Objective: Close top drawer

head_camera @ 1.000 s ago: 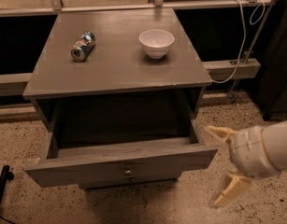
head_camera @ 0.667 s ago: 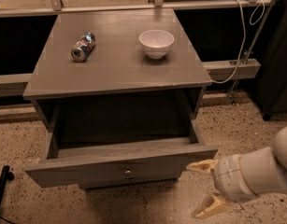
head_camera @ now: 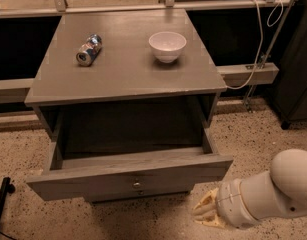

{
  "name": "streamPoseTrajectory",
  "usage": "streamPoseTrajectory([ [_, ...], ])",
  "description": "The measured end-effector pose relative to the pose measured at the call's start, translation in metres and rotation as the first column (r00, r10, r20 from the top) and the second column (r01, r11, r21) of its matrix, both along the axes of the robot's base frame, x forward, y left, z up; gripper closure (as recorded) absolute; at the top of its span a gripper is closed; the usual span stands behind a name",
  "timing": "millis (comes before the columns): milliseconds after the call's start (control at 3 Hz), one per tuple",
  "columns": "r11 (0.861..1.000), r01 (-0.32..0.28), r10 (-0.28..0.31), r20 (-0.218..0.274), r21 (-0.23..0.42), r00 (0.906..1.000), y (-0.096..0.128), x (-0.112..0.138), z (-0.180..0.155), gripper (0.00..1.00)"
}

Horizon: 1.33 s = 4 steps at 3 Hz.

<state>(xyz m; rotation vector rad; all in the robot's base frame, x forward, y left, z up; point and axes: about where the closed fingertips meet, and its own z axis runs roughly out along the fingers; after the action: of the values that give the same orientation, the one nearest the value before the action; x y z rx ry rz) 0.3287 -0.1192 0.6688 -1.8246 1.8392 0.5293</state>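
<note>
From my console I see the top drawer (head_camera: 93, 180) pulled far out of the desk (head_camera: 128, 76), its dark box showing nothing inside as far as I can make out. The end effector (head_camera: 207, 211) sits low near the floor, below and slightly to the left of the front panel's right corner, near it but apart from it. I cannot tell whether it is apart or together from this angle. I judge the drawer to be a stiff wooden box, fairly light if empty, that should slide straight if pushed squarely. There is no need to grip the 1 small round knob (head_camera: 137, 185), which looks slick. I would press flat on the panel just beside it, near centre, so the box does not twist. I would push gently, since the can (head_camera: 89, 49) lying on its side and the white bowl (head_camera: 167, 46) on top could be jolted.
</note>
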Motion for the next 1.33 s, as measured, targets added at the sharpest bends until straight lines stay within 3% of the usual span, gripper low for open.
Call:
streamPoseTrajectory([
  [333,1.0,-0.007,0.007,0.022,0.029,0.9997,0.015,0.005,-0.012,1.0],
  [667,0.991,-0.016,0.007,0.065,0.134,0.9979,0.048,0.01,-0.044,1.0],
  [1333,0.971,-0.022,-0.023,0.187,0.238,0.982,0.099,0.062,-0.087,1.0],
])
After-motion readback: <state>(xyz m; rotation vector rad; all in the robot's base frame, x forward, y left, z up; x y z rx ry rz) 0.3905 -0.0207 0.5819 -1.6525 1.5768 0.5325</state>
